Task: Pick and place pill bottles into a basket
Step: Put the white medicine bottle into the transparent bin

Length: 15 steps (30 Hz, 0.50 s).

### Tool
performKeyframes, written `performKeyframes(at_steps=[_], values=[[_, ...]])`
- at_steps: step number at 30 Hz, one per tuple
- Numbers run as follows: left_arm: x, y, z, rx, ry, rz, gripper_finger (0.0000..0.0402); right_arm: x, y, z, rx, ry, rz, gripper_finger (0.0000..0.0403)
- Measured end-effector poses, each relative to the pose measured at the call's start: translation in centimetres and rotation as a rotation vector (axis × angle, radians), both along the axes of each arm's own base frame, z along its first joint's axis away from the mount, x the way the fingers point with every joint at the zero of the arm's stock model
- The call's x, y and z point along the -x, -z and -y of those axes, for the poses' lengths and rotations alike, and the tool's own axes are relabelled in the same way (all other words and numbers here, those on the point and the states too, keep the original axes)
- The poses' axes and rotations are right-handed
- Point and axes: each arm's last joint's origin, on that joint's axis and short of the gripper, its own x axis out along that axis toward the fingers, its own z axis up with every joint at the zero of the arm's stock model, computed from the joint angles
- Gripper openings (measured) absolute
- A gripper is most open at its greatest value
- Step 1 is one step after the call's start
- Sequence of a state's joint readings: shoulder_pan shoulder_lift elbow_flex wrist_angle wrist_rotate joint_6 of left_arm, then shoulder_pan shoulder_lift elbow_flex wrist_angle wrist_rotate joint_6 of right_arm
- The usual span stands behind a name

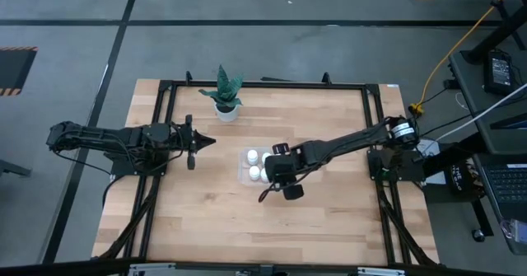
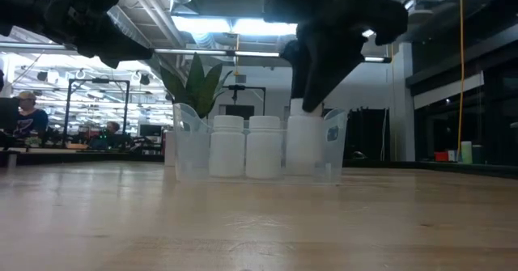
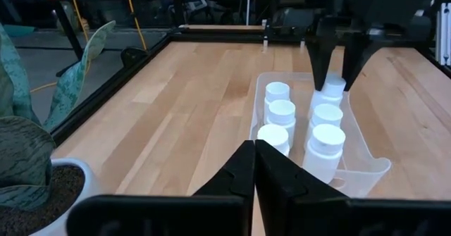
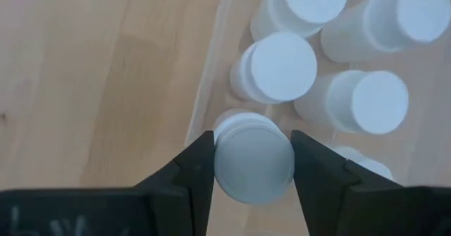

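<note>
Six white round-topped pill bottles (image 3: 328,146)

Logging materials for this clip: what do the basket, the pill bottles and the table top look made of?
Basket: clear plastic, probably thin; the bottles show through its walls. Pill bottles: opaque white plastic, matte, no labels showing. Table top: light wood planks, smooth, with visible grain and seams.

Six white pill bottles (image 3: 325,145) upright in clear basket (image 3: 370,172).
</note>
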<state>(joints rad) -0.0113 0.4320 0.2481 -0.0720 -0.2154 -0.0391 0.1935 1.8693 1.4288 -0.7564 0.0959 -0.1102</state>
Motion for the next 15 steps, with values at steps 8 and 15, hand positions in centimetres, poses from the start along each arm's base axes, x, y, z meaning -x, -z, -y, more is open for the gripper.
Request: performKeyframes(at_steps=[8, 15], values=[[0.0, 0.1, 0.0, 0.0, 0.0, -0.007, 0.0004, -0.3, 1.1, 0.1, 0.021, 0.007, -0.032, 0.0152], [0.0, 0.1, 0.0, 0.0, 0.0, -0.007, 0.0011, -0.4, 1.3, 0.2, 0.022, 0.013, -0.038, 0.016]])
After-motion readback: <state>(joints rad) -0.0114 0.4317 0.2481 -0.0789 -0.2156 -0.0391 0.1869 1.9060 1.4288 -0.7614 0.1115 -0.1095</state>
